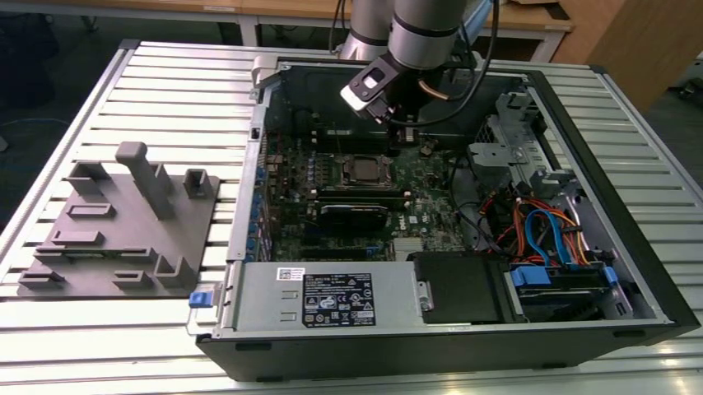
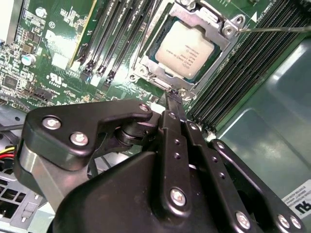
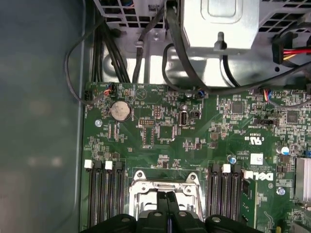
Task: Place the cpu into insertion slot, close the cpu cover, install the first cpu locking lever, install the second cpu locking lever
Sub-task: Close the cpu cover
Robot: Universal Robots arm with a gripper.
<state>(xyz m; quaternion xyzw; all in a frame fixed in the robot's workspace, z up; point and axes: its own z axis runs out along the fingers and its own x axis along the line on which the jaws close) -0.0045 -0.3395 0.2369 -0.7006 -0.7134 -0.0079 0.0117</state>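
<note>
The cpu (image 2: 184,48) sits flat in the slot (image 1: 360,170), and the cover (image 2: 197,17) lies down over the cpu's edges. The gripper (image 2: 173,97) is clenched tight with nothing in it, its tip just beside the cover edge near the cpu. A thin lever (image 2: 277,29) pokes out past one cpu corner. The lever looks like the job now. To do it well, push slowly and straight, keep off the cpu's top, and do not slip onto the board (image 3: 146,160) around the cpu.

Ribbed grey metal table (image 1: 165,82), pale wooden desk (image 1: 296,10) behind, wooden cabinet (image 1: 637,41), dark floor (image 1: 44,123), even light
</note>
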